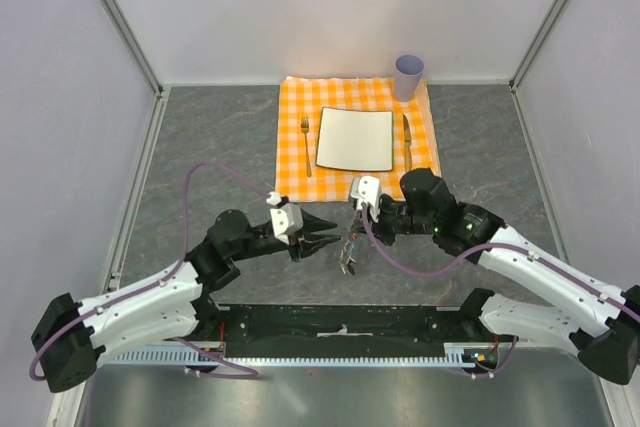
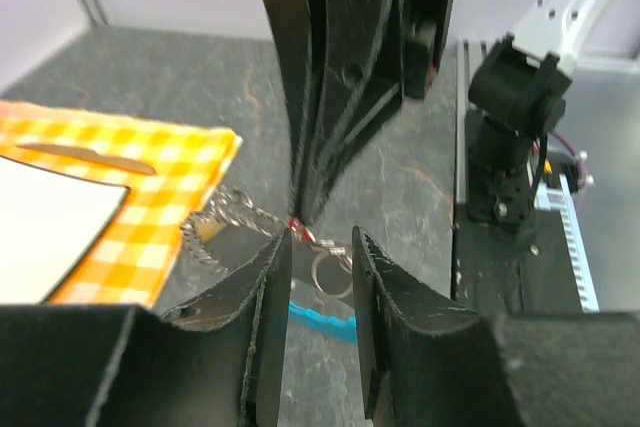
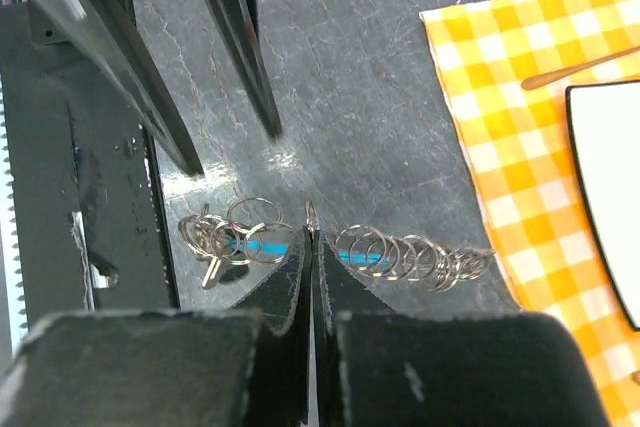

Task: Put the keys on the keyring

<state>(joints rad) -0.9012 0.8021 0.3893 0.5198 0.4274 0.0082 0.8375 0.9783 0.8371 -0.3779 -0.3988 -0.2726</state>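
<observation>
The silvery chain-link keyring (image 3: 400, 252), with its curved bright blue tab (image 3: 262, 247), hangs above the grey marbled table (image 1: 200, 137), just near of the orange checked cloth (image 1: 295, 117). The right gripper (image 3: 311, 232), pressed together, pinches one ring. The left gripper (image 2: 320, 247), spread, points at the keyring from the left.

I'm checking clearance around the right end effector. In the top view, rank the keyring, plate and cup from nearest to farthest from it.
1. keyring, pinched in the right end effector, near side.
2. plate, mid-table on the checked cloth.
3. cup, at the cloth's far right corner.
</observation>
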